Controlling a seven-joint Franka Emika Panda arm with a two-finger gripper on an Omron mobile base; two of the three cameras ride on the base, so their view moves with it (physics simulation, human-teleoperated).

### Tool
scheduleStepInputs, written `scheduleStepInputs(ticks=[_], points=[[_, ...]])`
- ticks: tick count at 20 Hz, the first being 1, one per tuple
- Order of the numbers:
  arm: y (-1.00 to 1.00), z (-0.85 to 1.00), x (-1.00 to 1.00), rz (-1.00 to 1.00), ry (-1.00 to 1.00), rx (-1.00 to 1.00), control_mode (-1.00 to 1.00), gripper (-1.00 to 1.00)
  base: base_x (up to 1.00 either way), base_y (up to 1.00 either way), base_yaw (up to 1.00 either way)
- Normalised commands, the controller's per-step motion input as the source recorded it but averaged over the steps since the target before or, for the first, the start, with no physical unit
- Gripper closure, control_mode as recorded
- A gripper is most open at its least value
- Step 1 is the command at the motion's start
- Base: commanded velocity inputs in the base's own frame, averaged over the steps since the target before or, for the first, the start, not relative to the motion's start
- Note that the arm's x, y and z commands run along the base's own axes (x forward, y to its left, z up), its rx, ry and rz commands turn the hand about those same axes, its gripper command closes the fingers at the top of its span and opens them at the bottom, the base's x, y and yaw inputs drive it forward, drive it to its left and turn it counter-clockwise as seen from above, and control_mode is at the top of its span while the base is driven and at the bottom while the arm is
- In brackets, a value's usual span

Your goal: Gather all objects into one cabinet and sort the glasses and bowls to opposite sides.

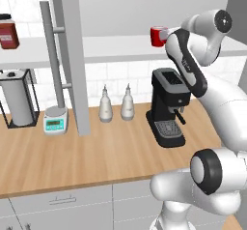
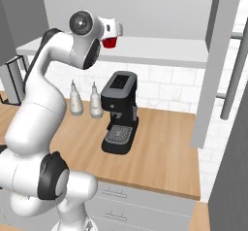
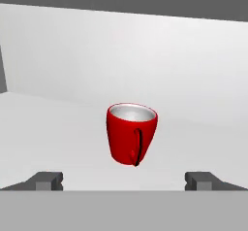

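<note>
On the white cabinet shelf [image 1: 111, 48] stands the small red cup [image 3: 131, 134], upright, straight ahead of the tool [image 3: 125, 180] and clear of its wide-spread fingers. From the left base camera a red-brown jar [image 1: 8, 32] sits at the shelf's far left; the right one misses it. Both show the black coffee machine [image 2: 119, 111] on the bench [image 1: 96, 156]. No writing is legible.

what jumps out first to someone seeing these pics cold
The small red cup stands upright on the white cabinet shelf, with the open pincer lined up in front of it, apart from it. Below, a black coffee machine sits on the wooden counter beside two pale bottles.
</note>
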Motion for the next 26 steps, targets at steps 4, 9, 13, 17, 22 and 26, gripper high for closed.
scheduleStepInputs(ticks=[4,9,13,17,22,26], points=[[-0.26,0.00,0.34,0.08,0.05,0.04,-1.00,-1.00,0.00,0.00,0.00],[-0.10,0.00,0.17,0.04,0.06,0.02,-1.00,-1.00,0.00,0.00,0.00],[0.00,-0.19,0.04,0.00,0.01,0.00,-1.00,-1.00,0.00,0.00,0.00],[0.02,-0.29,0.13,0.00,0.03,0.00,-1.00,-1.00,0.00,0.00,0.00],[0.02,-0.03,0.12,-0.01,0.01,0.00,-1.00,-1.00,0.00,0.00,0.00],[0.00,-0.12,0.59,0.00,0.00,0.00,-1.00,-1.00,0.00,0.00,0.00]])
